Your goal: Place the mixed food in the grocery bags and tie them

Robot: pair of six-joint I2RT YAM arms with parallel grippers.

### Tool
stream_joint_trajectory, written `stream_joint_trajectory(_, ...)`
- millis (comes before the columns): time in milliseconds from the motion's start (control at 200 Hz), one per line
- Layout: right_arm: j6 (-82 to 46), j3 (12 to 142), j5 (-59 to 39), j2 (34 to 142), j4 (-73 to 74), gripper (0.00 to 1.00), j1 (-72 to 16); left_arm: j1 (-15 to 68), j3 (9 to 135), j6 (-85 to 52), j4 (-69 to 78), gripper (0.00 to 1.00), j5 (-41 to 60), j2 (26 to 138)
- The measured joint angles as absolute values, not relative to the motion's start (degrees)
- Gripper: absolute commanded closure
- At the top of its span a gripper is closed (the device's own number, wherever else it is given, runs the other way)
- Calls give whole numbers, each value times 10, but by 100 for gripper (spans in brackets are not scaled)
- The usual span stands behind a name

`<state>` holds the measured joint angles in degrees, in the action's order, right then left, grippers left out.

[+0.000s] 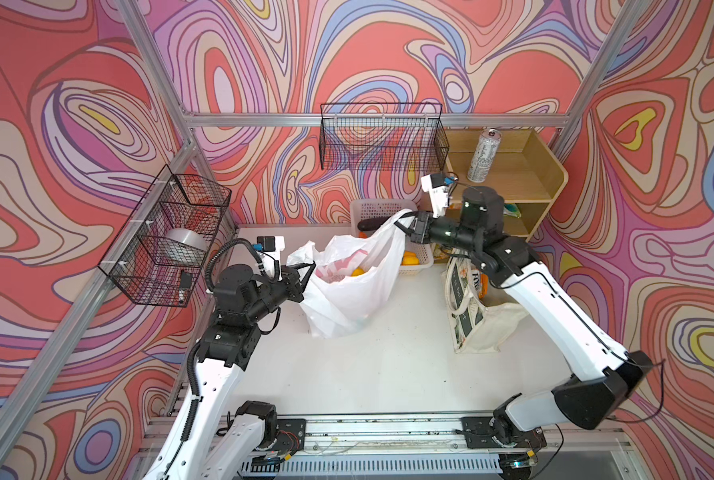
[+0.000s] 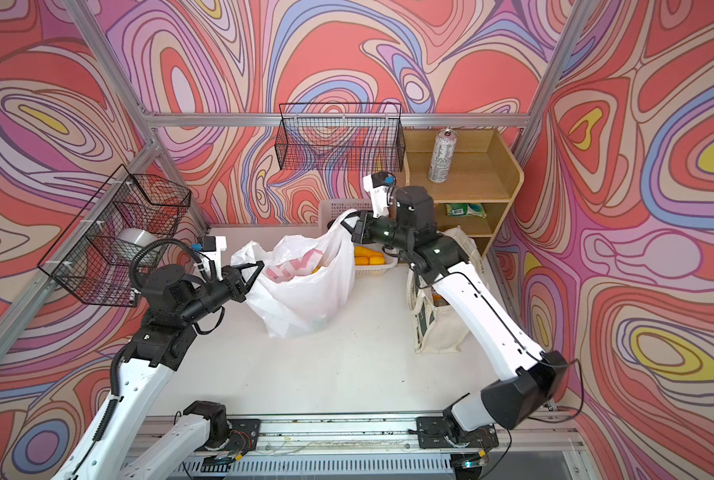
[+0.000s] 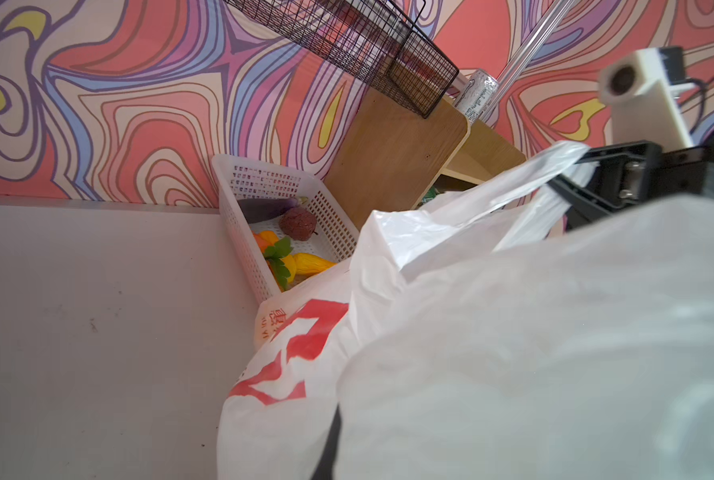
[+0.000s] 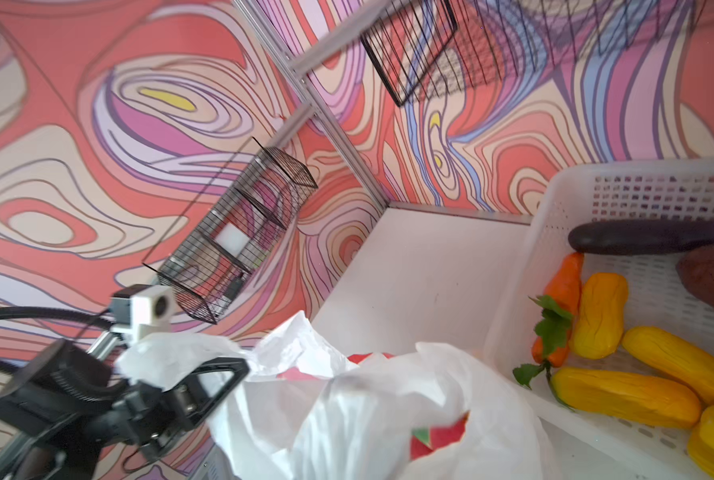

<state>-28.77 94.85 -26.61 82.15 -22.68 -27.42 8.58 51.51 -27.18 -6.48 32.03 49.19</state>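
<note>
1. Pinching opposite sides: left end effector (image 1: pixel 311 266) and right end effector (image 1: pixel 403 221) both clamp the plastic bag (image 1: pixel 347 303) on the desk (image 1: pixel 388 374).
2. Film looks thin, slippery; you should grip bunched handles.

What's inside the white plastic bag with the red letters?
A yellow fruit shows through the open top of the white plastic bag, plus something pink and green. Anything deeper is hidden by the crinkly plastic.
</note>
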Motion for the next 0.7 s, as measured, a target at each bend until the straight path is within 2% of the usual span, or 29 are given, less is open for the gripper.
stream_joint_trajectory(115,-289,948,-261,796,-237,100,-274,90,515,-300,-34,100,330,521)
stream_joint_trajectory(701,-274,906,-172,796,-349,100,-274,135,499,-368,129,100,351,692)
